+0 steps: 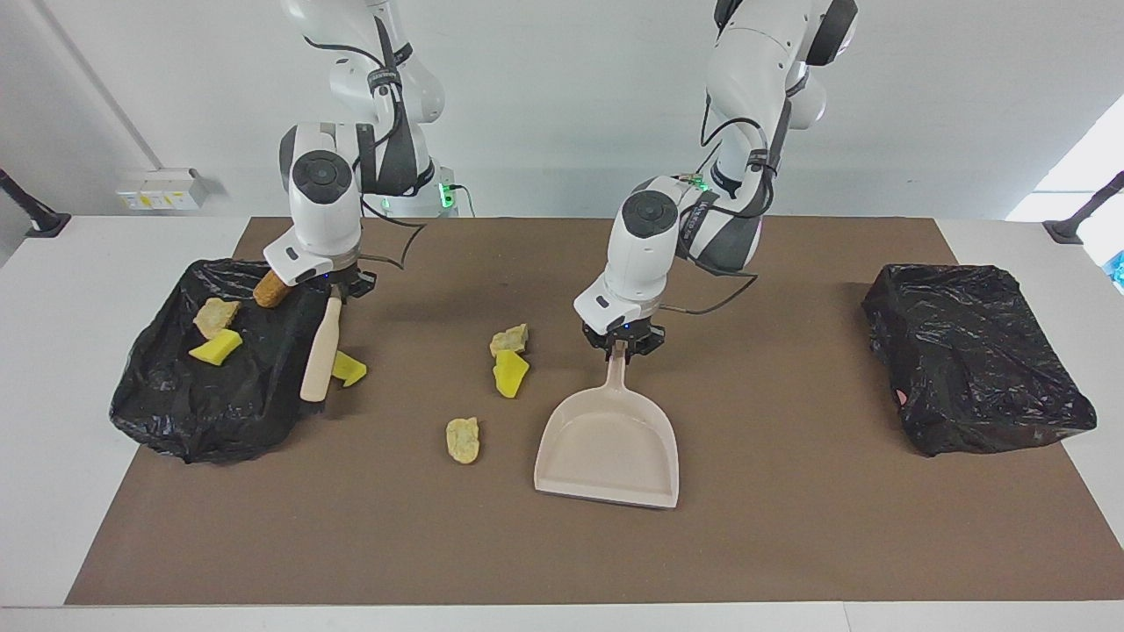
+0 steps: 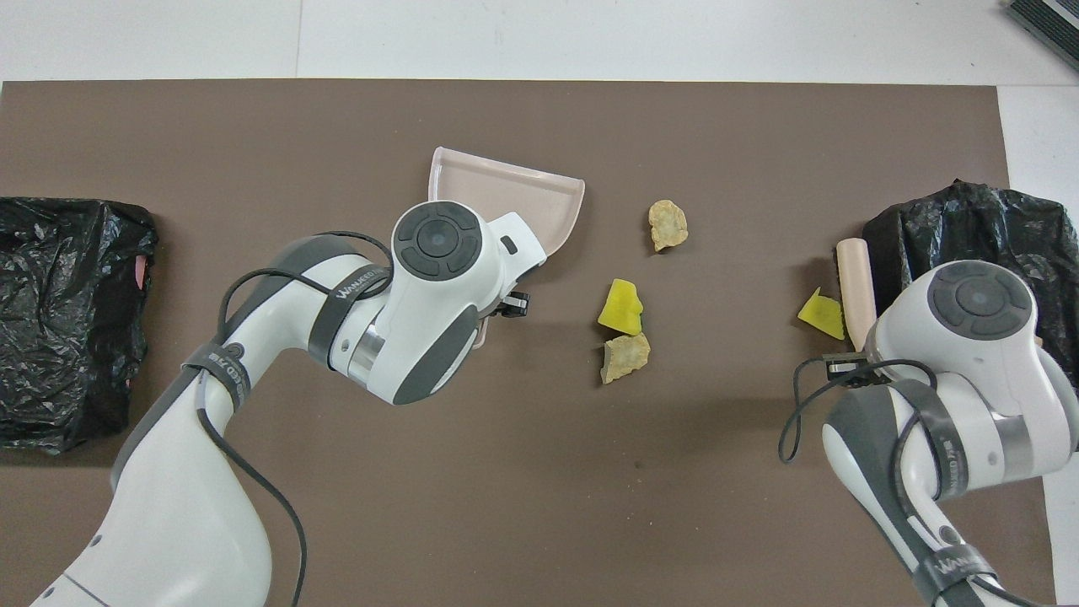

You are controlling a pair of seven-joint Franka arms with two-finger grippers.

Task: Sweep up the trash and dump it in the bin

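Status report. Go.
Left pincer holds dustpan; right pincer holds brush. Four scraps on mat, three on bag. Nothing blocking.

Both arms (image 1: 645, 254) were glossy white with dark grey joint bands and round grey end caps. Black cables looped beside each wrist, grey lettering marked the bands, and green lights glowed.

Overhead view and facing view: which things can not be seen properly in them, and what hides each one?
- Dustpan handle, overhead view: under the left arm's wrist.
- Left gripper, overhead view: covered by its own wrist.
- Brush, overhead view: much of it shows; the right arm covers the rest.
- Scraps on the bag, overhead view: behind the right arm.
- Brush bristles, facing view: not discernible against the black bag.
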